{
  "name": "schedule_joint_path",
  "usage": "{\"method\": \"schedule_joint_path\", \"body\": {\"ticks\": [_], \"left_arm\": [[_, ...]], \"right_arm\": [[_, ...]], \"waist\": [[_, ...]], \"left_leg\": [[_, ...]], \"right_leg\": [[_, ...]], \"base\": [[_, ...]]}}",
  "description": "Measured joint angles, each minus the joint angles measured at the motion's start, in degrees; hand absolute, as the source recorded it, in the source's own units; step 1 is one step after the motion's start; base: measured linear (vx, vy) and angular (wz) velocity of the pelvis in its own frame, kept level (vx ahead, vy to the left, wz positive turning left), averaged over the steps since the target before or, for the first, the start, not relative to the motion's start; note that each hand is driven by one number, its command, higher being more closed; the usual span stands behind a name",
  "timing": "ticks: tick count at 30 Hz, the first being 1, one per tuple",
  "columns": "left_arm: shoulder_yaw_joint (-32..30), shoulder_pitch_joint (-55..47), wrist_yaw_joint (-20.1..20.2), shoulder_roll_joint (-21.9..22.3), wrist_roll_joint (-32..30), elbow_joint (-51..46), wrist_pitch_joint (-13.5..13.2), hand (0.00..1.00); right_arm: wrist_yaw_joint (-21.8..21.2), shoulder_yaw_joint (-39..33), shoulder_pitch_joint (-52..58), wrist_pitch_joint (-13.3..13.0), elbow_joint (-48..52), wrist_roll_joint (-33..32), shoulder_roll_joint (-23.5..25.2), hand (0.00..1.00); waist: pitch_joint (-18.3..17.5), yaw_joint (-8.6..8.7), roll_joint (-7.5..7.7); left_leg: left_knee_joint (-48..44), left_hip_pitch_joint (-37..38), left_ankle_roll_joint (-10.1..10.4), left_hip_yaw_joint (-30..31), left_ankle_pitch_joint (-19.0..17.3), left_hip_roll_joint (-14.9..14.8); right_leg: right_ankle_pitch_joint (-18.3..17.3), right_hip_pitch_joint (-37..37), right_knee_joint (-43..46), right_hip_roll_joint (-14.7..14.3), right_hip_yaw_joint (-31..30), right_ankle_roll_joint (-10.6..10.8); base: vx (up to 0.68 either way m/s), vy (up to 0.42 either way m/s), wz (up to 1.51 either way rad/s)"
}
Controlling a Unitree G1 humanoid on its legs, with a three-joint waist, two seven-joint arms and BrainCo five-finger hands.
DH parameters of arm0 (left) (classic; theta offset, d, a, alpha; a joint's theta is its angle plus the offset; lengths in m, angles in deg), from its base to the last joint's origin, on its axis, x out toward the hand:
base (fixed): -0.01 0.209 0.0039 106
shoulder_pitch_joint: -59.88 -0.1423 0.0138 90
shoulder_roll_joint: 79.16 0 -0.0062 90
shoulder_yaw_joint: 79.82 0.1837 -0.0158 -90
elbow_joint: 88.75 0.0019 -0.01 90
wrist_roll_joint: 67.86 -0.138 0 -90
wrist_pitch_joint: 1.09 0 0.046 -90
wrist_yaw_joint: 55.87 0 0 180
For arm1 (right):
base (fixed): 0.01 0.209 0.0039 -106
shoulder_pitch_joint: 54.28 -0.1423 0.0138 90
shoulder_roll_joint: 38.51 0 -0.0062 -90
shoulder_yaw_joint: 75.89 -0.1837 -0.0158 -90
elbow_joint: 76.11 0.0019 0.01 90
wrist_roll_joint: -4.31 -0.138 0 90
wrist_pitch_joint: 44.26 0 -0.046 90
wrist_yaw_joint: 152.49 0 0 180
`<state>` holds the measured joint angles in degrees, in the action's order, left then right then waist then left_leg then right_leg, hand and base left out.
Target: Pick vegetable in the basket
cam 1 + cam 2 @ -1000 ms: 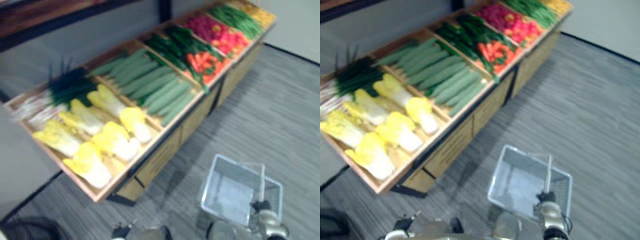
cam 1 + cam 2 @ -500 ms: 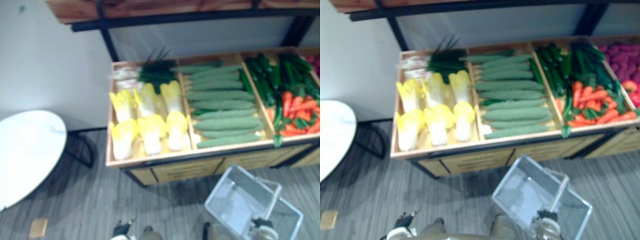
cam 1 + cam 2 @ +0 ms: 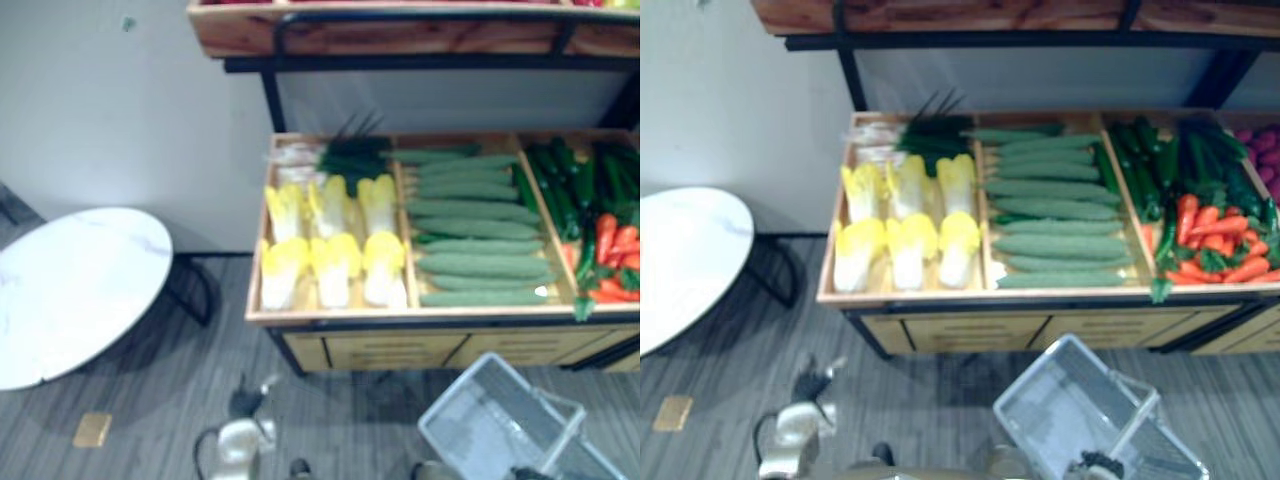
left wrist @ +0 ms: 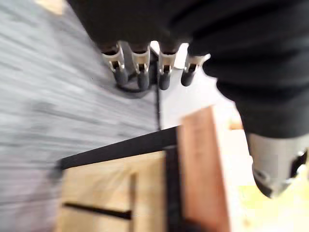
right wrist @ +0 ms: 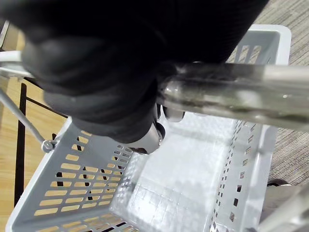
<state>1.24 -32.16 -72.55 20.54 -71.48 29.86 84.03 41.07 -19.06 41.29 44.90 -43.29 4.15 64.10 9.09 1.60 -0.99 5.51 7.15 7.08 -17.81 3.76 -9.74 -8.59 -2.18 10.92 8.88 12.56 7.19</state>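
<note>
Clasping basket handle [image 5: 251, 99]; right hand [image 5: 111, 82]

Eye views: high, looking steeply down on the wooden stand [image 3: 400, 316], white table [image 3: 70, 285] at left, basket [image 3: 1065, 415] at lower right; both share all three. Left wrist view: very close, along the left hand [image 4: 140, 67] to the stand's corner. Right wrist view: close, into the basket.

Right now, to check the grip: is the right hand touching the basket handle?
Touching. The right wrist view shows the right hand curled round the basket handle.
</note>
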Motion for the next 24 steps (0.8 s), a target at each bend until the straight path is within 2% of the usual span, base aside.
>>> {"method": "schedule_joint_path", "body": {"ticks": [5,8,12,19,22,24], "left_arm": [[-0.47,6.51,-3.48,-4.36,-2.11,-9.59,-0.76,0.00],[0.41,10.86,-4.86,-6.46,-4.32,-12.21,-1.53,0.00],[3.21,15.02,-5.66,-8.10,-6.72,-12.20,-1.54,0.00],[10.80,21.08,-5.58,-8.74,-11.34,-9.91,-0.63,0.00],[12.40,24.16,-5.47,-8.49,-12.86,-5.63,0.61,0.00],[13.05,25.64,-5.48,-8.48,-13.13,-4.88,1.70,0.00]], "right_arm": [[-0.20,0.04,0.84,-0.48,-0.03,0.00,-0.83,1.00],[-0.35,0.41,0.85,-0.47,-0.03,0.06,-0.84,1.00],[-0.39,0.54,0.73,-0.45,0.02,0.09,-0.85,1.00],[-0.30,-0.08,0.29,-0.42,0.55,0.09,-1.35,1.00],[-0.16,-0.08,0.18,-0.41,1.15,0.08,-1.38,1.00],[0.12,-0.02,-0.52,-0.36,2.43,0.08,-1.38,1.00]], "waist": [[-0.77,0.37,-1.21],[-0.80,1.64,-1.27],[-0.79,1.60,-1.35],[-0.35,3.12,-2.23],[-0.06,3.31,-2.45],[1.28,4.32,-2.50]], "left_leg": [[0.31,0.18,0.01,-0.27,-0.01,-0.22],[0.41,1.18,0.06,-0.93,-0.04,-0.46],[0.43,1.44,0.35,-3.69,-0.29,-1.15],[0.42,-1.08,0.46,-7.21,-0.14,-1.34],[0.41,-1.78,0.57,-8.69,-0.07,-1.42],[0.41,-2.79,0.58,-9.27,0.16,-1.45]], "right_leg": [[0.86,-0.70,-1.15,-0.52,-0.25,-0.35],[1.30,-2.08,-2.09,-0.89,-0.56,-0.46],[1.79,-1.32,-2.52,-1.72,-2.59,-0.77],[2.25,4.33,-0.31,-2.21,-6.42,-0.72],[2.20,6.75,1.22,-2.46,-7.94,-0.80],[2.17,8.44,2.15,-2.50,-8.39,-0.85]], "base": [[0.02,-0.002,-0.02],[0.02,-0.006,-0.06],[-0.02,0.001,-0.25],[0.00,0.005,-0.26],[0.00,-0.003,-0.23],[-0.01,-0.012,-0.11]]}}
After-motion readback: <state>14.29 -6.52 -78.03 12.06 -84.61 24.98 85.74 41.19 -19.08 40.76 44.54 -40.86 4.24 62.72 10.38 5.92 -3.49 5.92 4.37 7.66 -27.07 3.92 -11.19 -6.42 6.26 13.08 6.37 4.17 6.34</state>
